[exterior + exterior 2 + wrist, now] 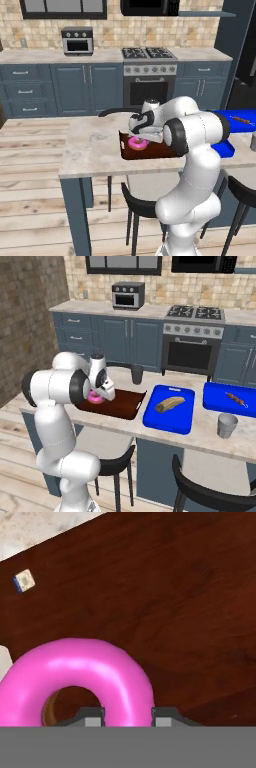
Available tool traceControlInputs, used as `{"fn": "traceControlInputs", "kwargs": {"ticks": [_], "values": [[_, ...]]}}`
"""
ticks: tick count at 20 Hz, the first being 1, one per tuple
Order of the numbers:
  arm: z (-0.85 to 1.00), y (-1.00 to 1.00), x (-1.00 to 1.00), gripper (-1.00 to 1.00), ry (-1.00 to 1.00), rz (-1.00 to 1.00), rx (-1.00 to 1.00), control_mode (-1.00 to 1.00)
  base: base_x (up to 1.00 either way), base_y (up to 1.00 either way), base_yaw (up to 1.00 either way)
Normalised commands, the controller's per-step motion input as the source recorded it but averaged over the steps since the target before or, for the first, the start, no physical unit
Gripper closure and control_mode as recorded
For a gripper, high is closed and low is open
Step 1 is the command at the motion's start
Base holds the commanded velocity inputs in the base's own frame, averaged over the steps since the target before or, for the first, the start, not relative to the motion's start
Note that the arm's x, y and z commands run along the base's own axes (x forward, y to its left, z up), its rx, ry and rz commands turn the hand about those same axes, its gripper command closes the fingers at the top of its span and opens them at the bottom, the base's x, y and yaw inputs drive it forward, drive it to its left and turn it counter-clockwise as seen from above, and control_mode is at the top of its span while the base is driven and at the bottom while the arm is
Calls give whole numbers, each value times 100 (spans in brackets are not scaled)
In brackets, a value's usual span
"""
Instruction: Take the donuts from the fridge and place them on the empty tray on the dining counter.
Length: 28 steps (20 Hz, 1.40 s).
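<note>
A pink-frosted donut (75, 679) sits between my fingertips (91, 717), and my gripper (127, 718) is open around its ring. It is low down at the left end of the dark brown tray (147, 154), and I cannot tell whether it touches the tray floor. From the base views, the gripper (143, 134) (103, 393) points down at the donut (137, 144) (94, 399) in the tray (122, 404). The tray lies on the beige dining counter (90, 145). A black front at the far right edge looks like the fridge (248, 50).
To the right of the brown tray lie a blue tray (165, 421) with a bread roll (170, 404) and a second blue tray (220, 401) with a skewer. A grey cup (227, 425) and a dark cup (137, 374) stand on the counter. Black stools (140, 205) stand below.
</note>
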Motion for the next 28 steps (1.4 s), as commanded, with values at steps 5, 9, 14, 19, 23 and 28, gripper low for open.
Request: {"fn": "traceControlInputs", "kwargs": {"ticks": [5,9,14,19,23,28], "values": [[-38,0,24,100,0,3,0,-100,0,0,0],[-29,0,31,100,0,3,0,-100,0,0,0],[-24,0,19,-100,0,3,0,-100,0,0,0],[34,-7,-20,-100,-7,1,0,-100,0,0,0],[82,-1,-42,-100,-12,2,0,-100,0,0,0],[100,-14,-93,-100,-6,7,0,-100,0,0,0]]}}
